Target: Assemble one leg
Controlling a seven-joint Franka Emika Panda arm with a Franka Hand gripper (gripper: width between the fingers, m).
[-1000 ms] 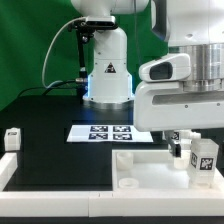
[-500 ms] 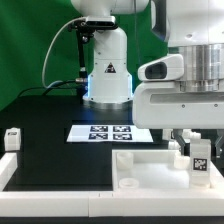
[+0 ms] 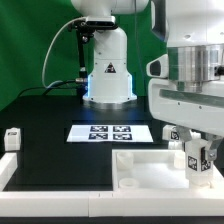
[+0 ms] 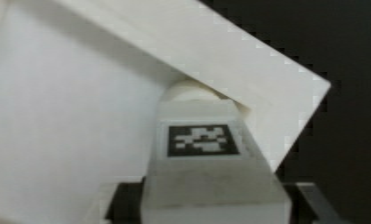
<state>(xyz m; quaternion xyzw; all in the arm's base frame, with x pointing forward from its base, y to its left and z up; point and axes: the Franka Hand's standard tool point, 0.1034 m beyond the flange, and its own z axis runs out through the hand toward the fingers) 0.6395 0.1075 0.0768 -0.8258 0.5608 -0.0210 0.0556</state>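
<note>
The Panda arm is filling the exterior view's right, hanging over the tabletop, which is lying at the near edge of the black mat. The marker board is sitting behind it; a spare leg is lying well apart at the exterior view's left.

The gripper is clamping the leg upright, its tag facing out, at the tabletop's corner on the exterior view's right.

Risks, as judged: the leg could be entering its seat tilted and cross-binding, or slipping in the fingers while being turned, since the grip is covering little of it.
</note>
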